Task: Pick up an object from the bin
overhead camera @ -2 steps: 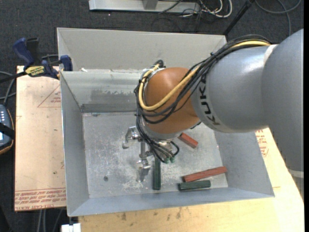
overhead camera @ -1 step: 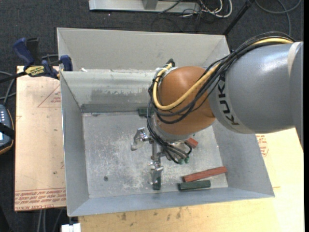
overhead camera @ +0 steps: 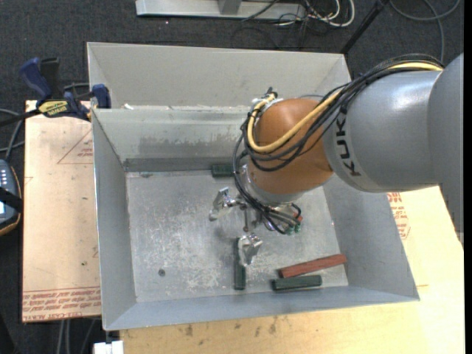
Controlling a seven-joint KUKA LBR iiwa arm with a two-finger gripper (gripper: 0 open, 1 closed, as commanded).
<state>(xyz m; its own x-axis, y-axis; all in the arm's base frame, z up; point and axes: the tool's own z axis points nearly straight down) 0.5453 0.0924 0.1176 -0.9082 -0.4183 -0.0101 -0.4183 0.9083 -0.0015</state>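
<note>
My gripper (overhead camera: 235,226) hangs low over the middle of the bin floor, under the orange wrist cover. Its two metal fingers stand apart, one fingertip (overhead camera: 220,202) toward the back left and the other fingertip (overhead camera: 250,247) toward the front; it is open with bare floor between them. A dark green stick (overhead camera: 240,270) lies on the floor right at the front fingertip, its upper end partly under it. To the right of it lie a red-brown flat bar (overhead camera: 313,265) and a short dark green bar (overhead camera: 296,282) near the front wall.
A small dark block (overhead camera: 220,171) sits at the foot of the back wall, just behind the wrist. The left half of the bin floor is bare, scuffed metal. The arm covers the right rear part of the bin.
</note>
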